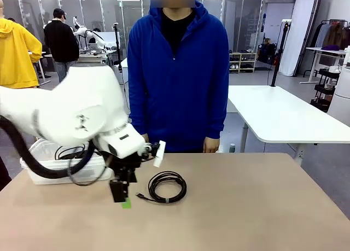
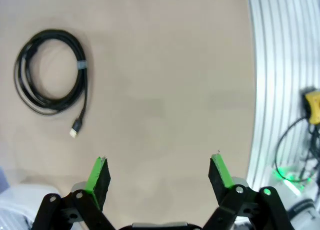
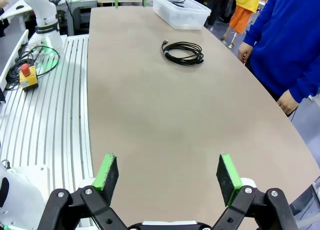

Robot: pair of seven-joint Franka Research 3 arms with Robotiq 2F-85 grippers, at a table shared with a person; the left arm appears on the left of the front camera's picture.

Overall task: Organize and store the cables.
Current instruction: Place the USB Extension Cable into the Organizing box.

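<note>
You have one coiled cable [image 1: 167, 186] lying flat mid-table toward the far edge, more cables [image 1: 70, 151] in the clear bin [image 1: 38, 171] at the far left corner, and both the left gripper [image 2: 159, 174] and right gripper [image 3: 168, 176] spread wide, holding nothing.

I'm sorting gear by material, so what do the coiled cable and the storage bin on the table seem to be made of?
Coiled cable: black rubbery or plastic jacket, matte, bending in smooth loops; metal-looking plug tip, pale and shiny in the left wrist view. Storage bin: translucent whitish plastic, probably rigid, since dark cords show faintly through its wall.
</note>
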